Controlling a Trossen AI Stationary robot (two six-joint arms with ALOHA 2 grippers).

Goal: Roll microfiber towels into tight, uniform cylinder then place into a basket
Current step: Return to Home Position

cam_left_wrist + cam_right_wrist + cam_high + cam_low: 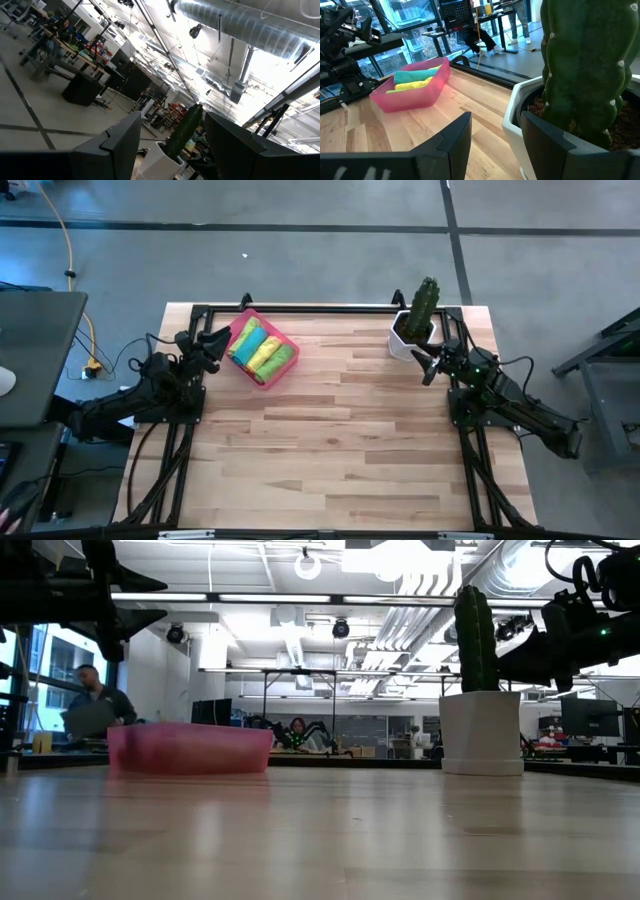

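The pink basket stands at the table's far left and shows as a low pink wall in the low view. Rolled microfiber towels lie side by side in it: a light green one, a teal one, a yellow one and a green one. My left gripper hovers open just left of the basket, raised off the table, with nothing between its fingers. My right gripper hovers open at the far right beside the cactus pot, also holding nothing.
A white pot with a green cactus stands at the far right corner, right in front of my right gripper. The wooden tabletop stretches bare from the middle to the near edge. People sit in the room beyond the table.
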